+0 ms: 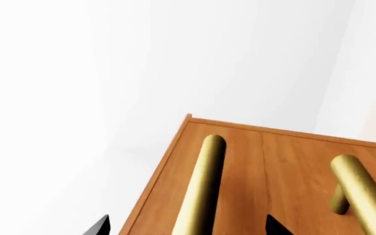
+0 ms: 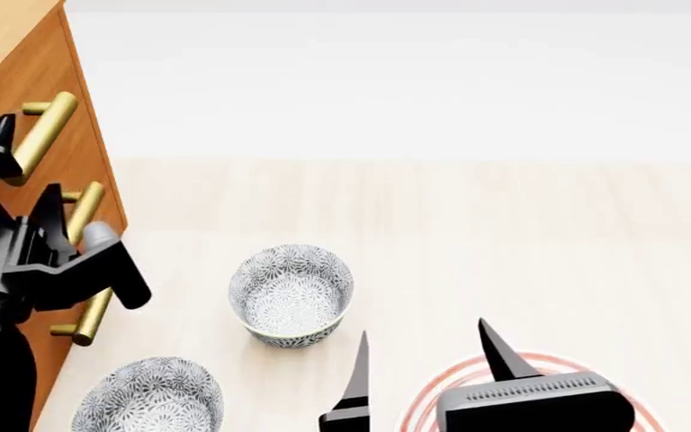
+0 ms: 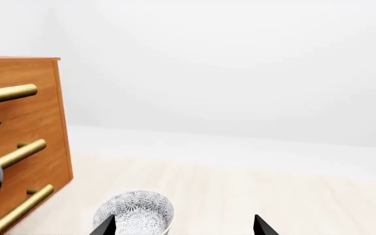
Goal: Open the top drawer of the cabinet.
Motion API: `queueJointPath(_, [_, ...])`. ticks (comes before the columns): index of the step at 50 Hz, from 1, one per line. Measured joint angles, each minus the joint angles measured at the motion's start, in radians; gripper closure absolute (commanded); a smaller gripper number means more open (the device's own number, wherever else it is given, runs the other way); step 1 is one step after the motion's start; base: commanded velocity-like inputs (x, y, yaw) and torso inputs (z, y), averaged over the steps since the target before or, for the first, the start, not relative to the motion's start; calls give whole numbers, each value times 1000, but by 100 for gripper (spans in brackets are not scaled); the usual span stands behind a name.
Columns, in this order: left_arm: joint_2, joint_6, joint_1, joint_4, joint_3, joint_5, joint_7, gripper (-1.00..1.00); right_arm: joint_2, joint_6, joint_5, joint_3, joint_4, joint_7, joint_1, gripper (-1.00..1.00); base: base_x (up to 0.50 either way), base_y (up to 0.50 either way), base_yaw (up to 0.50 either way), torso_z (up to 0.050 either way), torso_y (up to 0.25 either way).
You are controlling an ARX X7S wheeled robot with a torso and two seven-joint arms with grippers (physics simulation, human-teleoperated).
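At the desk's left edge stands the cabinet (image 2: 76,153), where the left gripper (image 2: 15,171) spreads its jaws wide around the top drawer's (image 2: 33,76) brass handle (image 2: 46,133), while the right gripper (image 2: 424,360) hangs wide open near a patterned bowl (image 2: 291,293).

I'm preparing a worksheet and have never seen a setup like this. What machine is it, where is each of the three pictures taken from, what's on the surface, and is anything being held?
It is a simulated two-armed robot. One picture looks down from its head; the other two come from cameras near each gripper. In the head view the left gripper reaches toward the cabinet, its open fingers either side of a brass handle, not yet closed on it. The right gripper hangs open, holding nothing. On the pale surface stand two patterned bowls and a red-ringed plate, partly hidden.
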Motion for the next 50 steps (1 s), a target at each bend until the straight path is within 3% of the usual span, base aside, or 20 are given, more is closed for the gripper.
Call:
queueJointPath(2, [1, 0, -8, -22, 3, 3, -14, -100, 0, -1, 0, -1, 2, 0, 1, -100, 0, 0, 0, 0, 0])
queueJointPath(3, [1, 0, -11, -32, 4, 4, -20, 100, 0, -2, 0, -2, 4, 1, 1, -100, 0, 0, 0, 0, 0])
queueJointPath(26, [0, -1, -39, -100, 25, 14, -93, 100, 4, -19, 7, -11, 29, 4, 5, -100, 1, 0, 0, 0, 0])
queueJointPath(50, [44, -23, 12, 78, 68, -23, 56, 100, 18, -21, -10, -20, 28, 32, 5, -100, -3, 0, 0, 0, 0])
